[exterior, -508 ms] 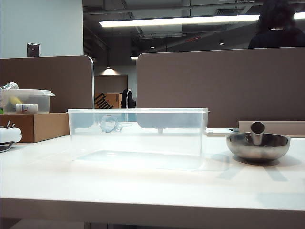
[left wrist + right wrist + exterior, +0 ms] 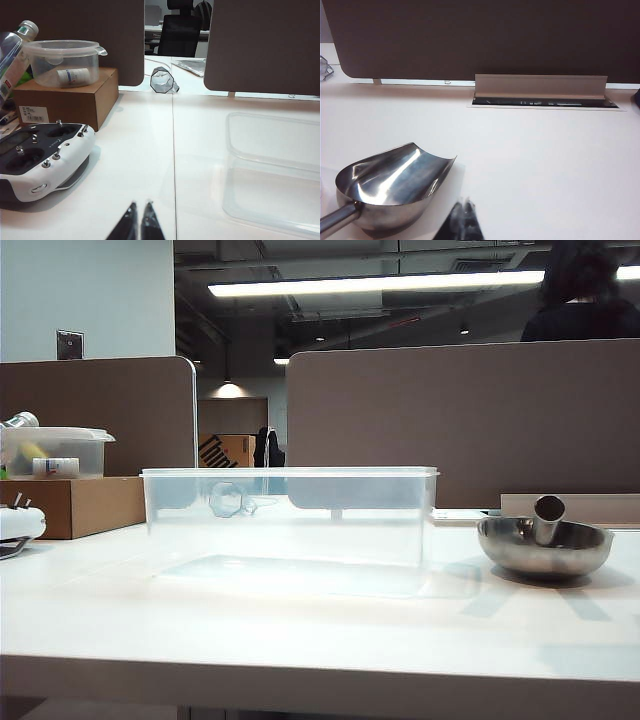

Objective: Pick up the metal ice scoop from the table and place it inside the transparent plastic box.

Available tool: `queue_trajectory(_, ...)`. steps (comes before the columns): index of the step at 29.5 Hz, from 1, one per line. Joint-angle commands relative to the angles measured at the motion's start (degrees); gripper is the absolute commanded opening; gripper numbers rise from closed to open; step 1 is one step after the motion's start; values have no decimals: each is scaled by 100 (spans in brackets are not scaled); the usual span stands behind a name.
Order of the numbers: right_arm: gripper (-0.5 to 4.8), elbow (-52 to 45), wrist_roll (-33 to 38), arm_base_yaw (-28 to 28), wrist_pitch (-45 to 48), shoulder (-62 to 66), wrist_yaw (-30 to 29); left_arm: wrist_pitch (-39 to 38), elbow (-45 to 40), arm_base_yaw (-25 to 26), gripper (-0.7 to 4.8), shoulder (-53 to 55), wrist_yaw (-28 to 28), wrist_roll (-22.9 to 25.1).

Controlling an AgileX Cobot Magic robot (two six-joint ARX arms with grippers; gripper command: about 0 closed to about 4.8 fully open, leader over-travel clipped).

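Note:
The metal ice scoop lies on the white table at the right, its short tube handle sticking up toward the camera. In the right wrist view the scoop rests just beside my right gripper, which is shut and empty, not touching it. The transparent plastic box stands empty in the middle of the table. My left gripper is shut with nothing in it, hovering over bare table beside the box. Neither gripper shows in the exterior view.
A white remote controller lies near the left gripper. Behind it, a cardboard box carries a small lidded container, with a bottle alongside. A faceted clear cup lies farther back. Brown partitions wall the rear; a cable flap stands open.
The scoop has shifted slightly to the right and its handle has tipped a little. Everything else is as it was.

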Motion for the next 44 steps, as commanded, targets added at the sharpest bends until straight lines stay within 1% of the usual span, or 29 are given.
queue_trajectory(1,-3,-26,103,4,2,2,-24,57,-4,-168,21,7,-28,2)
queue_trajectory(4,-2,-26,568,4,-116,2,-131,57,-4,-730,21,7,-323,2)
queue_trajectory(5,-2,-26,850,7,-175,2,-133,57,-4,-1014,21,7,-404,2)
queue_trajectory(8,-2,-26,1681,4,-352,2,-175,57,-4,-1825,21,7,-404,2)
queue_trajectory(10,-1,-20,2253,2,-380,2,-549,57,-4,-2363,21,7,-393,2)
queue_trajectory(13,-2,33,2907,7,-424,2,-1060,57,-2,-2990,21,7,-378,2)
queue_trajectory(15,-3,127,3327,4,-632,2,-1298,57,-4,-3307,21,7,-385,2)
queue_trajectory(18,-5,369,3762,4,-1161,2,-1484,57,-4,-3644,21,7,-382,2)
queue_trajectory(21,-5,774,3897,4,-1805,2,-1578,55,-4,-3825,21,7,-374,2)
queue_trajectory(27,-5,1788,3875,4,-2959,179,-1779,61,-4,-3838,21,59,-382,2)
queue_trajectory(31,-5,2350,3884,7,-3244,820,-2312,59,-4,-3838,21,339,-385,2)
queue_trajectory(34,-5,2756,3895,7,-3442,1537,-2885,59,-4,-3838,21,680,-387,2)
queue_trajectory(35,-4,2916,3893,7,-3512,1869,-3165,57,-4,-3838,21,789,-385,2)
queue_trajectory(36,8,3047,3891,7,-3567,2138,-3370,57,-4,-3838,21,911,-385,2)
queue_trajectory(37,51,3204,3886,7,-3589,2496,-3620,55,-2,-3838,21,1001,-385,2)
queue_trajectory(38,100,3320,3875,7,-3585,2776,-3832,52,-2,-3838,21,1073,-387,2)
queue_trajectory(39,179,3480,3869,9,-3585,3117,-4061,50,-2,-3838,21,1145,-387,2)
queue_trajectory(40,241,3600,3834,9,-3585,3403,-4221,39,-2,-3838,21,1187,-385,2)
queue_trajectory(41,285,3718,3759,11,-3589,3687,-4380,24,-2,-3838,21,1187,-385,2)
queue_trajectory(42,306,3856,3674,11,-3609,4002,-4555,24,-2,-3838,21,1187,-385,2)
queue_trajectory(44,308,4070,3517,42,-3674,4452,-4673,31,-2,-3838,21,1187,-385,2)
